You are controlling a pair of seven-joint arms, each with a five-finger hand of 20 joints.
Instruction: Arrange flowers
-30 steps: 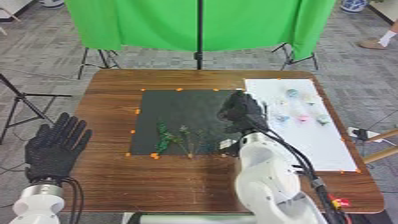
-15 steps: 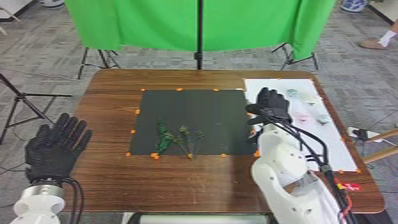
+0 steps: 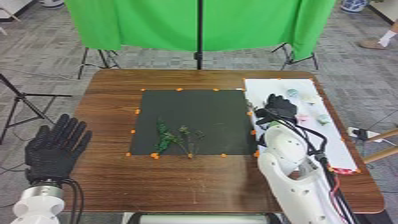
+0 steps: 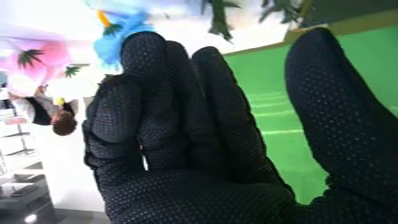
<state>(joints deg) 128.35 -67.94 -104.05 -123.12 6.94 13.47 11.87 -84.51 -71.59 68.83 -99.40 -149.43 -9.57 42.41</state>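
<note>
Right hand [image 3: 281, 107] moved off the right part of the dark mat [image 3: 191, 114] and now positioned over the white sheet [image 3: 330, 152]. Between the last two head views, hand shifted slightly farther right and a little back toward the robot. White right arm [image 3: 286, 147] carried rightward as well; lower right corner of mat, covered by it a second ago, now exposed, with orange markers [image 3: 257, 153] along that edge uncovered. Spot just left of the pink flower [image 3: 303, 118], where a pale blue flower was seen, now covered by the hand.
</note>
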